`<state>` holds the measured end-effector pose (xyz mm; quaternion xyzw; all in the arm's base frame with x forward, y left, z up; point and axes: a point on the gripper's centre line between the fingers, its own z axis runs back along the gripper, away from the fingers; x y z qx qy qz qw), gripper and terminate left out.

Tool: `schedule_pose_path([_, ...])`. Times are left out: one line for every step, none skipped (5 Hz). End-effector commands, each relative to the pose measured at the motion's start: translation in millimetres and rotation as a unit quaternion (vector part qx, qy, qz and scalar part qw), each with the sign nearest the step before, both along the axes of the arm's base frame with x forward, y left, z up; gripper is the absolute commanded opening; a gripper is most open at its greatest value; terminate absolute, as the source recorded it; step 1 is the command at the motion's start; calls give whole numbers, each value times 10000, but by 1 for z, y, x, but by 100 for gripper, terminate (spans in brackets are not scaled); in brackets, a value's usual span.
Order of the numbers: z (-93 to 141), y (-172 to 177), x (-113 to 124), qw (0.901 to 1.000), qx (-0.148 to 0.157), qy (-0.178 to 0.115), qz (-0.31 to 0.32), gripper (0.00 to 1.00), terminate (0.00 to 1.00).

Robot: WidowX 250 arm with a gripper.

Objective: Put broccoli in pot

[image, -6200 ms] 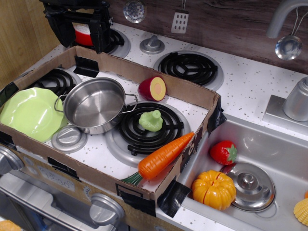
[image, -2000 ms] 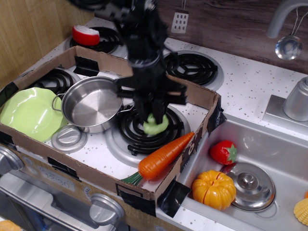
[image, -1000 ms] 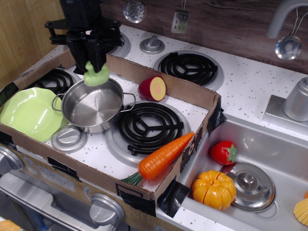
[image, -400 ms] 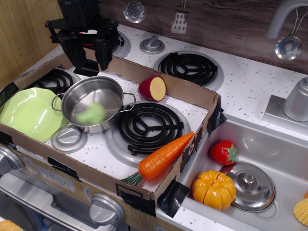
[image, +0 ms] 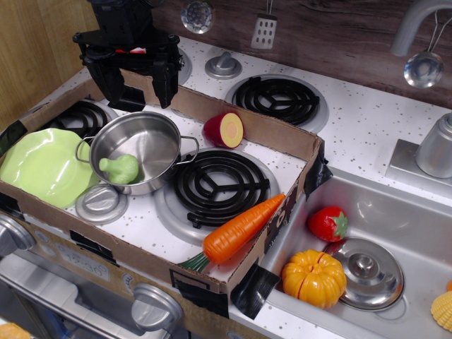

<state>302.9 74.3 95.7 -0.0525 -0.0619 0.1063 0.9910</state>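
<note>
Inside the pot (image: 138, 152), against its near-left wall, lies the broccoli (image: 119, 169), with jaws spread wide and empty above the far rim, so best lift straight up without nudging a handle.

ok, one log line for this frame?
step: release done | broccoli: lying inside pot | gripper: open, empty, above pot's far rim | carrot: untouched

Open air lies above the pot (image: 138, 152) at centre left, its mouth unobstructed. The gripper (image: 138, 76) hangs at upper left; cardboard walls (image: 240, 123) hem the stovetop, a carrot (image: 240, 227) lying lower centre.
</note>
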Motion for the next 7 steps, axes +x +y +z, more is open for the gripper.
schedule_pose_path([17, 1, 11, 9995, 85, -291, -20, 100, 0])
schedule_pose_path([17, 1, 11, 9995, 85, -291, -20, 100, 0])
schedule_pose_path([17, 1, 11, 9995, 85, -291, -20, 100, 0])
schedule_pose_path([17, 1, 11, 9995, 85, -291, -20, 100, 0])
schedule_pose_path([17, 1, 11, 9995, 85, -291, -20, 100, 0])
schedule_pose_path([17, 1, 11, 9995, 85, -291, -20, 100, 0])
schedule_pose_path([17, 1, 11, 9995, 85, -291, -20, 100, 100])
